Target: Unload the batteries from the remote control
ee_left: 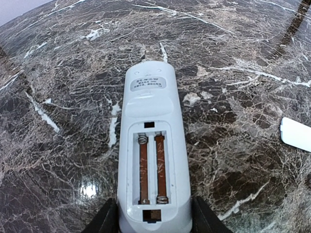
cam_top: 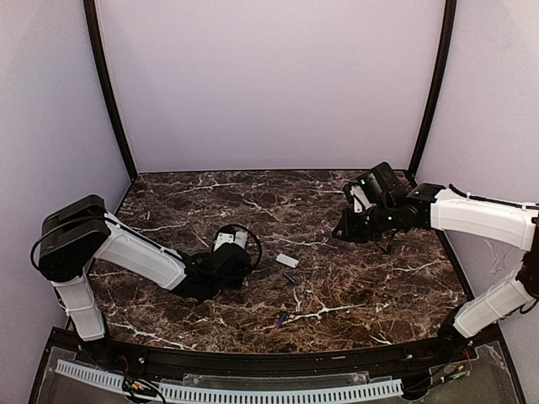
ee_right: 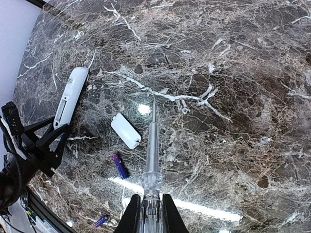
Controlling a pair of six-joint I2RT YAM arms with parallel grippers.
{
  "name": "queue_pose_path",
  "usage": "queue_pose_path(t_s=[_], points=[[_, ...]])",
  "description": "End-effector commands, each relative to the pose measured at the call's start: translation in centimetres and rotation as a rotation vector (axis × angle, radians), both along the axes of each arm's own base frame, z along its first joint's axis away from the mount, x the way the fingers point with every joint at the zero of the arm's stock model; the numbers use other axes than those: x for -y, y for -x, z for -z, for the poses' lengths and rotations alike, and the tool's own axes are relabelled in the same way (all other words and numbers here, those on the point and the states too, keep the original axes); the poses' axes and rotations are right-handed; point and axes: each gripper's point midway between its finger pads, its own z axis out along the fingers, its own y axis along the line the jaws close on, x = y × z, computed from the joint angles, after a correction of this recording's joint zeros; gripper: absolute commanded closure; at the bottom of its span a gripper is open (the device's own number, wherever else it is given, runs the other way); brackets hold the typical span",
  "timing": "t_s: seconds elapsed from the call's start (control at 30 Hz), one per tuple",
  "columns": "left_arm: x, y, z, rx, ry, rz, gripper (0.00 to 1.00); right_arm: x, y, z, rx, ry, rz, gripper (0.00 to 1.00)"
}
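Observation:
The white remote control (ee_left: 150, 141) lies back side up on the marble, its battery bay open and empty with both springs bare. My left gripper (ee_left: 153, 216) is shut on its near end; in the top view the left gripper (cam_top: 223, 257) holds the remote control (cam_top: 230, 240). Two blue-purple batteries (ee_right: 120, 166) (ee_right: 101, 221) lie loose on the table, also seen in the top view (cam_top: 289, 277) (cam_top: 283, 320). My right gripper (ee_right: 150, 201) is shut on a clear screwdriver (ee_right: 152, 145), held above the table at the right (cam_top: 345, 229).
The small white cover piece (ee_right: 125, 130) lies between the remote and the batteries; it also shows in the top view (cam_top: 287, 260) and the left wrist view (ee_left: 296, 133). Purple walls and black posts enclose the marble table (cam_top: 354, 295).

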Motion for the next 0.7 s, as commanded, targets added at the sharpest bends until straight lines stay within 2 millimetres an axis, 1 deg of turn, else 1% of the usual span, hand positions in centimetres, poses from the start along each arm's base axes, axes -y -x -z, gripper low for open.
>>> queue_pose_path(t_s=[0.0,0.03,0.07,0.1,0.13,0.17,0.2,0.23,0.27,0.3,0.33,0.4,0.53,0.57,0.6,0.63,0.67], points=[[0.8,0.0,-0.2,-0.006,0.045,-0.011,0.69,0.2,-0.1,0.2,0.015,-0.003,0.002,1.00],[0.8,0.0,-0.2,-0.007,0.046,-0.012,0.66,0.3,-0.1,0.2,0.015,-0.004,0.004,1.00],[0.8,0.1,-0.2,-0.006,0.047,-0.015,0.61,0.3,-0.1,0.2,0.015,-0.005,0.006,1.00],[0.8,0.1,-0.2,-0.006,0.048,-0.018,0.59,0.4,0.0,0.2,0.015,-0.005,0.005,1.00],[0.7,0.1,-0.3,0.000,0.050,-0.025,0.52,0.4,0.1,0.2,0.016,-0.005,0.005,1.00],[0.7,0.1,-0.4,0.001,0.050,-0.027,0.49,0.5,0.1,0.1,0.017,-0.004,0.006,1.00],[0.7,0.1,-0.5,0.005,0.052,-0.031,0.42,0.6,0.1,0.1,0.020,-0.004,0.008,1.00],[0.7,0.1,-0.5,0.006,0.052,-0.031,0.38,0.6,0.2,0.0,0.022,-0.005,0.008,1.00],[0.8,0.1,-0.6,0.008,0.053,-0.032,0.29,0.7,0.2,0.0,0.022,-0.005,0.009,1.00],[0.8,0.2,-0.7,0.008,0.053,-0.031,0.22,0.7,0.2,-0.1,0.025,-0.006,0.010,1.00],[0.9,0.2,-0.7,0.009,0.053,-0.031,0.08,0.7,0.2,-0.1,0.026,-0.004,0.010,1.00],[0.8,0.2,-0.9,0.011,0.054,-0.035,0.02,0.8,0.2,-0.2,0.031,-0.005,0.012,1.00],[0.5,0.2,-2.0,0.035,0.057,-0.031,0.01,0.9,0.2,-0.5,0.042,-0.005,0.013,1.00],[0.5,0.1,-2.8,0.050,0.066,-0.023,0.02,0.9,0.1,-0.6,0.047,-0.003,0.012,1.00],[0.3,0.2,-2.9,0.055,0.062,-0.020,0.02,0.9,0.1,-0.7,0.052,-0.004,0.012,1.00],[0.3,0.2,-3.9,0.074,0.077,-0.014,0.01,0.9,0.0,-0.8,0.058,-0.005,0.012,1.00],[0.0,0.3,-3.9,0.076,0.074,-0.010,0.02,0.8,-0.1,-1.0,0.063,-0.007,0.010,1.00]])
